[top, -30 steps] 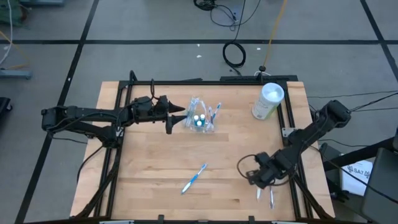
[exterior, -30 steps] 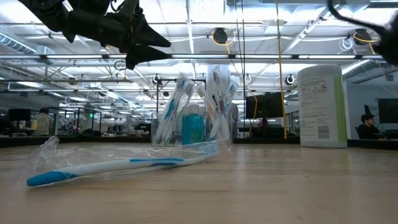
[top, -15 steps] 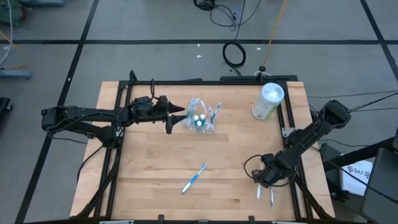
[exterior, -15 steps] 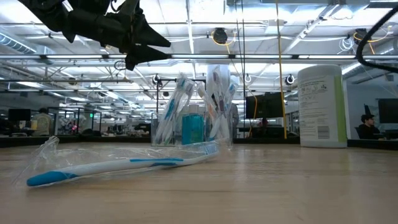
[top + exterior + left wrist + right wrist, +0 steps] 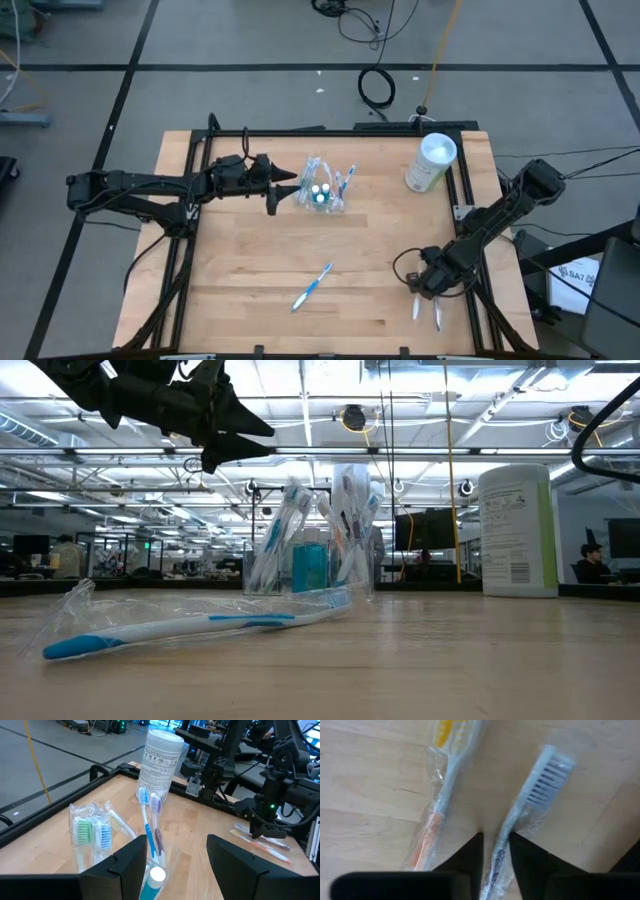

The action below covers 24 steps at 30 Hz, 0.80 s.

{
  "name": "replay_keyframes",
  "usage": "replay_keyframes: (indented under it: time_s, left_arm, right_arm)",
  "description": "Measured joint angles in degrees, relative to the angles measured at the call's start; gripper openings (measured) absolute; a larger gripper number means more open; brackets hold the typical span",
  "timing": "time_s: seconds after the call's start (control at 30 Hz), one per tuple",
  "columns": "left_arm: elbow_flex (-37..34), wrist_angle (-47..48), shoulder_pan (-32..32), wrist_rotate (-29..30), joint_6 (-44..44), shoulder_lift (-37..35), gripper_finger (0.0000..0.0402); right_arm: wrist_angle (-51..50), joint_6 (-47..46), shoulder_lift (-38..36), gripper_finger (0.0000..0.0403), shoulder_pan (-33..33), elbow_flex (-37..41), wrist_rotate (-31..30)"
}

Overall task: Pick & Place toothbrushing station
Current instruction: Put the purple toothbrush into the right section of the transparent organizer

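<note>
On the wooden tabletop [image 5: 240,260], the white canister's [image 5: 518,532] label is unreadable; left tool [image 5: 165,865] gapes empty, right tool [image 5: 496,851] straddles a wrapped toothbrush [image 5: 530,815]

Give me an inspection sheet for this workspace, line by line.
Surface: wooden table, dry.
Job's things: clear toothbrushing station upright, holding brushes.
Clutter: wrapped blue toothbrush lying loose; two wrapped brushes near the right edge; white canister at the far right corner.
Grippers: left gripper open beside the station; right gripper straddling a wrapped brush handle.
Cables: coil on the floor.
Surroundings: open hall; seated person.
</note>
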<state>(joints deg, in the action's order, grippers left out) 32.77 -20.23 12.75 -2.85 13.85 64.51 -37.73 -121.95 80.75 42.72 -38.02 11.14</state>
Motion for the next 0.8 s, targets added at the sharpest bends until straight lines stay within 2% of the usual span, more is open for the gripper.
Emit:
replay_keyframes:
  time_s: [0.23, 0.4, 0.53, 0.8]
  left_arm:
    - [0.0, 0.0, 0.0, 0.0, 0.0, 0.0, 0.0214]
    - [0.0, 0.0, 0.0, 0.0, 0.0, 0.0, 0.0214]
    - [0.0, -0.2, 0.0, 0.0, 0.1, 0.0, 0.0214]
    - [0.0, -0.4, 0.0, 0.0, 0.2, 0.0, 0.0214]
  right_arm:
    - [0.9, 1.3, 0.0, 0.0018, 0.0, 0.0, -1.4]
    - [2.6, 4.8, -0.6, 0.0013, 0.0, -0.9, -2.1]
    - [1.4, 9.5, -2.0, 0.0021, 0.0, -4.4, -7.9]
    - [-5.3, 17.6, -6.1, 0.0010, -1.6, -10.4, -19.4]
